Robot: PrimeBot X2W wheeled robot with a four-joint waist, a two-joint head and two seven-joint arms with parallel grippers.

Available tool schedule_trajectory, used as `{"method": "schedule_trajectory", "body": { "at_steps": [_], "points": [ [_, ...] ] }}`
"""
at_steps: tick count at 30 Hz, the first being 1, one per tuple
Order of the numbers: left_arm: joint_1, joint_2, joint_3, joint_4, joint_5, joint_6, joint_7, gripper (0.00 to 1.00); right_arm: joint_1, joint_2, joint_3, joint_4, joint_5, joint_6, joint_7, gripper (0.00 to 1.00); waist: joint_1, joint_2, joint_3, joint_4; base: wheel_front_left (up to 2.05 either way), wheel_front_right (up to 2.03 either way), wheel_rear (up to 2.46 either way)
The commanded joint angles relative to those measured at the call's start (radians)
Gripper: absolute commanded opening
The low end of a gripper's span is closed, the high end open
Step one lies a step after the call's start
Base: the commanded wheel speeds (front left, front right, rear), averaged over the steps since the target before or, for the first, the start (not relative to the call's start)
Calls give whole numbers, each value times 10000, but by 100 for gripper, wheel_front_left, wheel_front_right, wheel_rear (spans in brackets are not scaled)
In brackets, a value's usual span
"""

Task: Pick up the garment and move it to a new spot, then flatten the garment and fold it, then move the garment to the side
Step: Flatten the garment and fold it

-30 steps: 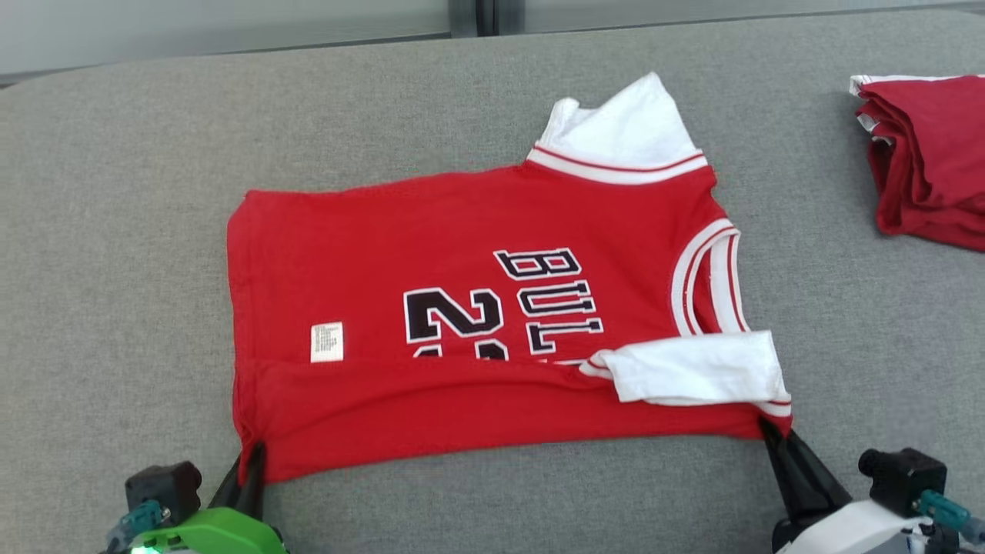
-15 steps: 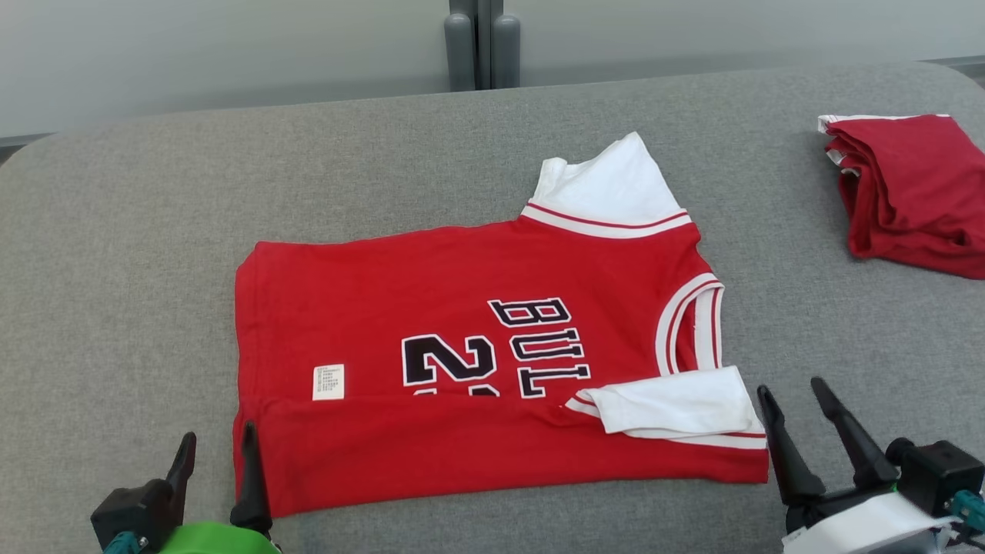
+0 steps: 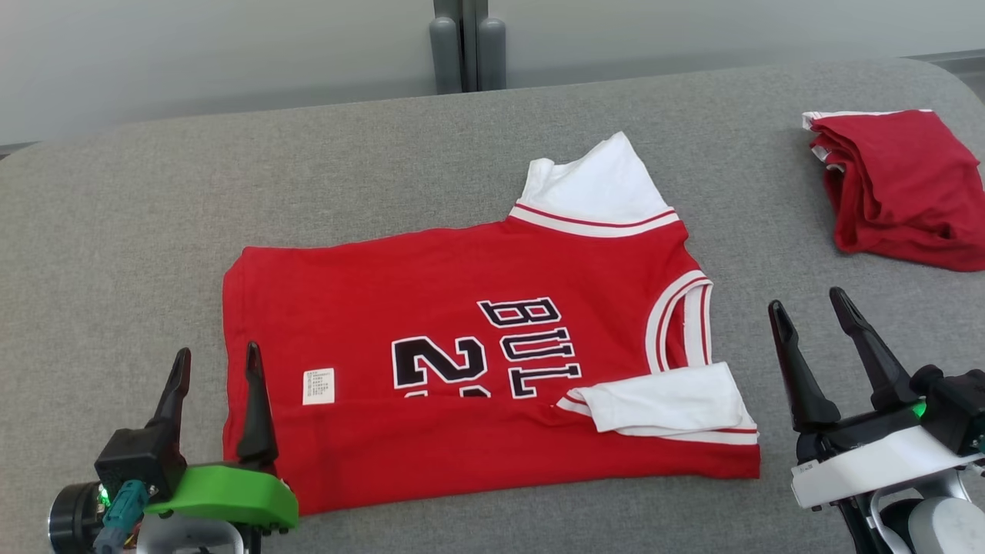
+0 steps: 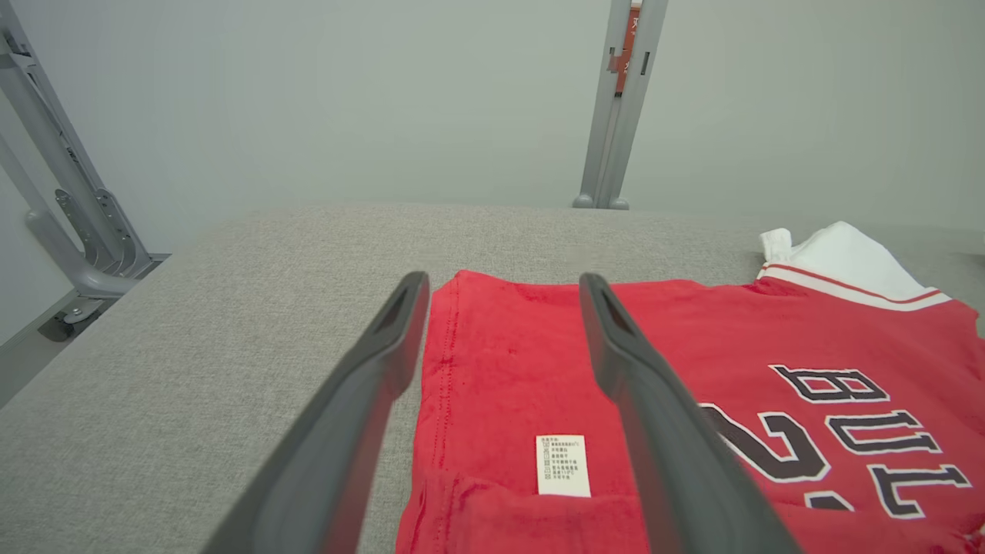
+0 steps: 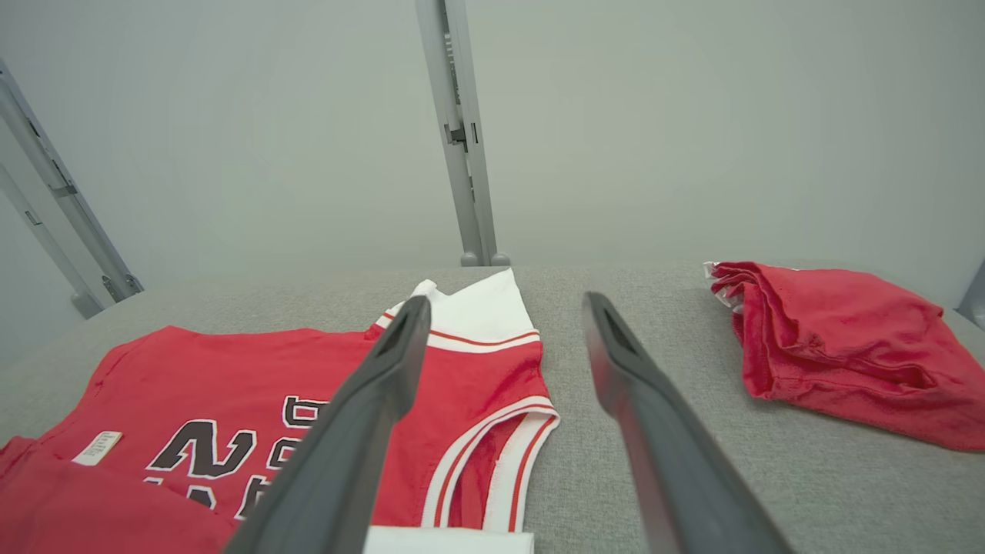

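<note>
Garment [image 3: 462, 338] lies flat near the middle of the grey padded surface [image 3: 115, 231], collar to the right and hem to the left. Its near strip [image 3: 462, 454] is already turned over onto the front, covering the bottom of the printed number. The near sleeve [image 3: 662, 396] is laid in on top of that fold, while the far sleeve [image 3: 596, 185] pokes out past the far edge, untucked.

The left gripper [image 3: 218, 350] stands spread wide with nothing in it. Its inner finger is over the garment's left hem and its outer finger is over bare padding. The right gripper [image 3: 806, 300] is equally wide and empty, just off the collar end to the right.

Risks from here, as I judge them:

- The turned-over strip is shallow and only resting there, so a pinch that catches the top layer alone would likely peel it back open.
- The near sleeve is loose (nothing pins it) and could slide out when that edge is lifted.
- If the far sleeve isn't tucked first, the next fold would probably trap it crooked.
- The left gripper's inner finger sits well above the hem, but a careless descent could snag and bunch the cloth.
- A crumpled red pile [image 3: 893, 185] sits far right, so setting the garment aside on that side could land it on the pile.
</note>
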Motion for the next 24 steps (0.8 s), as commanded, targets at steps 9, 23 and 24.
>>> {"method": "schedule_trajectory", "body": {
  "at_steps": [9,23,24],
  "points": [
    [-3096,629,85,1681,-607,-683,1697,100,-720,-147,207,7,183,-16,-33,100,0,0,1140,-101,0,0,0],
    [-6685,1554,199,6545,-1863,-1902,4002,67,-1713,-234,773,778,503,-16,-456,100,0,0,2268,-673,0,0,0],
    [-6733,1557,174,6748,-1959,-1967,4096,39,-1732,-256,762,864,543,-16,-484,100,0,0,2291,-678,0,0,0]
  ]
}}
